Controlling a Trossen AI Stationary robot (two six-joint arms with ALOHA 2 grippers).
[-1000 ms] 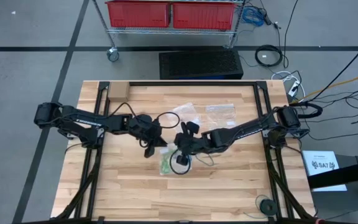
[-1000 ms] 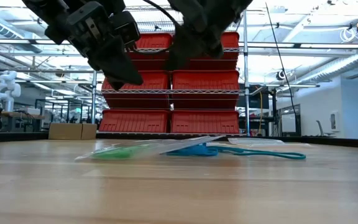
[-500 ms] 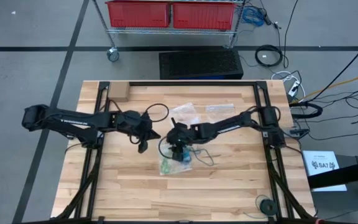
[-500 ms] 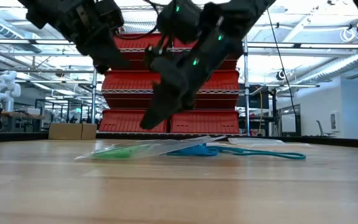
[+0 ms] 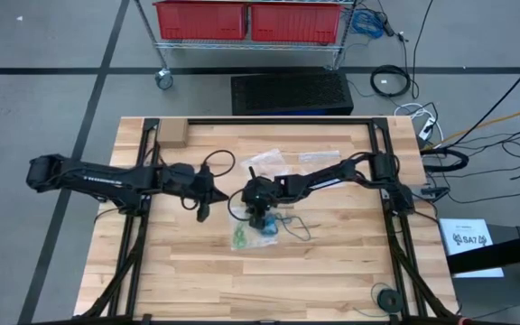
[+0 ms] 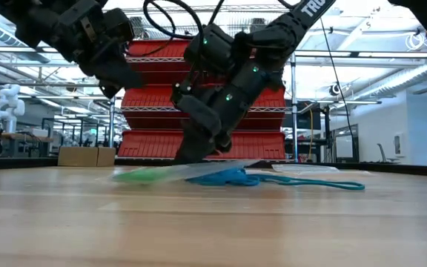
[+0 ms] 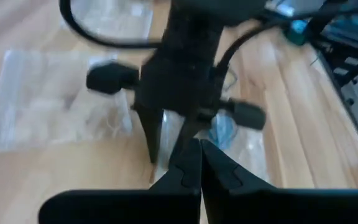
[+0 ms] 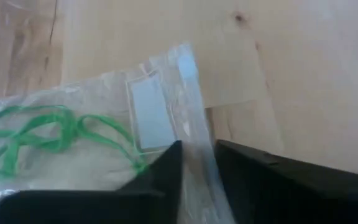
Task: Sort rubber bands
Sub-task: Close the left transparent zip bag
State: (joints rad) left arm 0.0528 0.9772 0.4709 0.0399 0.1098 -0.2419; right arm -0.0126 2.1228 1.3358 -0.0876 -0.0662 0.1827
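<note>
At table middle, right gripper (image 5: 262, 219) closing on clear bag (image 8: 166, 124) edge, jaws narrow, green rubber bands (image 8: 48, 134) inside bag, left gripper (image 5: 200, 215) closed, empty, at its 9 o'clock

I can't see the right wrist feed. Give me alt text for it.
The right claw has its two dark fingers astride the edge of a clear plastic bag, a narrow gap between them. Green rubber bands lie tangled inside the bag, on the wooden table.
</note>
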